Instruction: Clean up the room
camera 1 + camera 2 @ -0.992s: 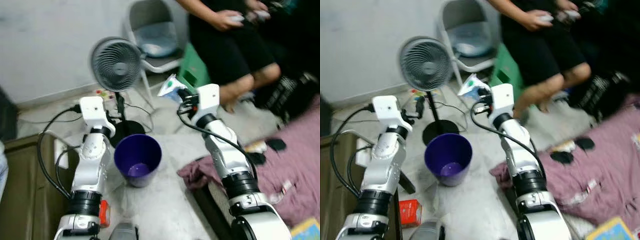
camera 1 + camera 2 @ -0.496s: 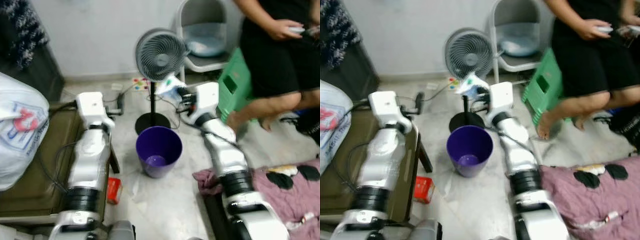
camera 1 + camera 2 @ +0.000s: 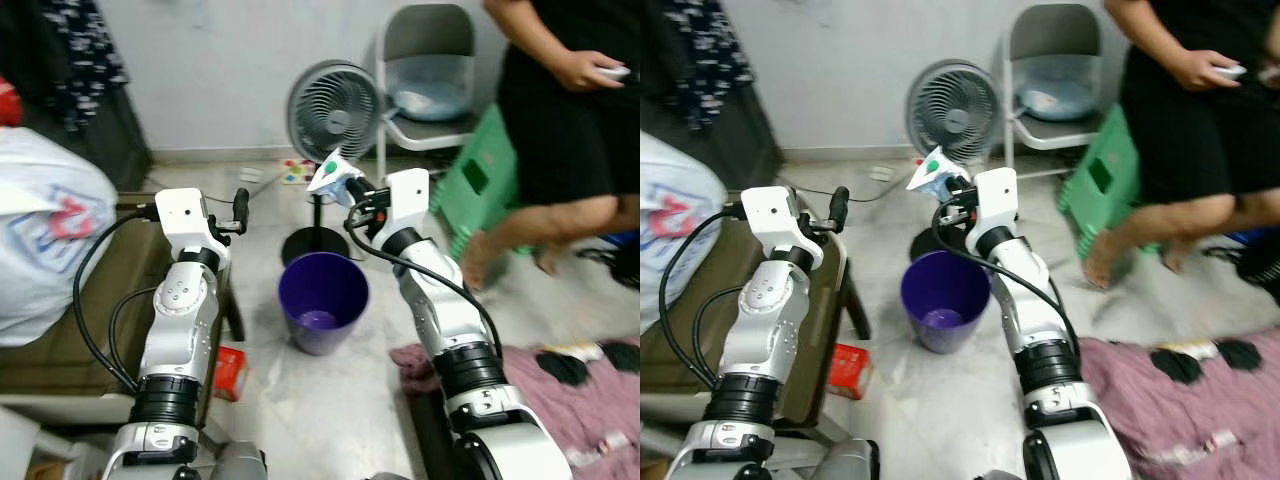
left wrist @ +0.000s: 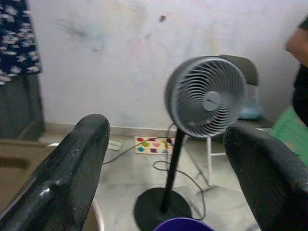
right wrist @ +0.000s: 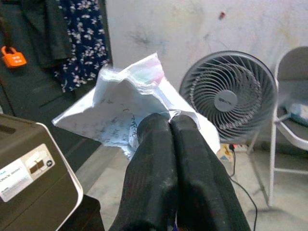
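Observation:
My right gripper [image 3: 352, 188] is shut on a crumpled white plastic wrapper [image 3: 333, 176] with a green spot, held in the air above the far rim of a purple bin [image 3: 323, 300] that stands on the floor between my arms. In the right wrist view the wrapper [image 5: 130, 106] sticks out past the closed fingertips [image 5: 169, 126]. My left gripper [image 3: 240, 207] is open and empty, raised to the left of the bin over a brown seat; its two fingers [image 4: 72, 168] stand wide apart.
A grey standing fan [image 3: 333, 110] is just behind the bin, its cable and a power strip [image 3: 298, 170] on the floor. A grey chair [image 3: 432, 70], a green stool [image 3: 482, 180] and a person's legs [image 3: 540, 220] are at the right. A white bag [image 3: 45, 240] lies on the brown seat [image 3: 60, 330]; a red box [image 3: 228, 372] sits on the floor. Purple cloth [image 3: 590, 400] lies at the right.
The camera has turned left, so the bag and seat came into view and the person shifted right. The bin now sits nearer the middle; my right gripper still holds the wrapper.

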Available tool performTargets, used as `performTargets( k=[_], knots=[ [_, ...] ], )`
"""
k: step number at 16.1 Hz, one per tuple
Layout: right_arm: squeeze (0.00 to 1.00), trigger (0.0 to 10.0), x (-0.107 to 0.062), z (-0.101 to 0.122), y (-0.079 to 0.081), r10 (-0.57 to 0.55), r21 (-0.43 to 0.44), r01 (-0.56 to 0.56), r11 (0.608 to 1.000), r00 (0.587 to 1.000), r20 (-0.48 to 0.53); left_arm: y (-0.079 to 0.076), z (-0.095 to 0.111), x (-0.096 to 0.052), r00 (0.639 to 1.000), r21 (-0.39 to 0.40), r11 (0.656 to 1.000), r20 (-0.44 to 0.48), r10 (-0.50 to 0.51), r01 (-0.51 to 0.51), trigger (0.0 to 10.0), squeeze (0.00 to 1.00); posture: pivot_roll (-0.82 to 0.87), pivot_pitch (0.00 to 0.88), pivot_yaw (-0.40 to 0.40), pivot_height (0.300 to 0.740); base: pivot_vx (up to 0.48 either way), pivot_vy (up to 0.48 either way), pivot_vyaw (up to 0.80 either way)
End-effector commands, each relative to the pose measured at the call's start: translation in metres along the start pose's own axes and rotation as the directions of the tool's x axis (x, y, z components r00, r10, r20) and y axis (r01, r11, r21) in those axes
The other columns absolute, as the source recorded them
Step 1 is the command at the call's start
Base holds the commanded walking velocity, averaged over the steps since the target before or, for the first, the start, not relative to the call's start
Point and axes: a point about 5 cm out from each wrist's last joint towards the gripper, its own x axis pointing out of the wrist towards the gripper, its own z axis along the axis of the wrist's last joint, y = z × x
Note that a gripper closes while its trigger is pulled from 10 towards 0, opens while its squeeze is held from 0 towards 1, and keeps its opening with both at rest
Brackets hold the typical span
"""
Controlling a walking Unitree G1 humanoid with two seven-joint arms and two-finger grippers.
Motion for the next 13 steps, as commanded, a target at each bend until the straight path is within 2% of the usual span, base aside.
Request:
performTargets(
  k=[1,3,8,13],
  knots=[
    [0.0,10.0,0.0011,0.0034,-0.0051,-0.018,0.002,0.018,1.0,1.0,0.002,-0.0033,0.0042,0.0008,1.0,0.003,1.0,0.018,-0.023,0.023,10.0,0.0,0.03,0.0,-0.03,0.74,0.0,0.0,-0.8],
    [0.0,10.0,0.0009,0.004,-0.0053,-0.015,-0.006,0.015,1.0,1.0,0.007,-0.0043,0.004,0.0005,0.999,-0.002,1.0,0.019,-0.03,0.03,10.0,0.0,0.03,0.0,-0.032,0.74,0.0,0.0,-0.8],
    [0.0,10.0,0.0012,0.005,-0.005,-0.009,-0.011,0.009,1.0,1.0,0.014,-0.0083,0.0063,-0.0002,0.997,-0.008,0.998,0.039,-0.067,0.067,10.0,0.0,0.03,0.0,-0.033,0.74,0.0,0.0,0.0],
    [0.0,10.0,0.0005,0.0041,-0.0066,-0.016,-0.015,0.016,1.0,1.0,0.013,-0.0095,0.0073,-0.0005,0.995,-0.017,0.996,0.046,-0.085,0.086,10.0,0.0,0.03,0.0,-0.03,0.74,0.392,0.0,0.0]
  ],
)
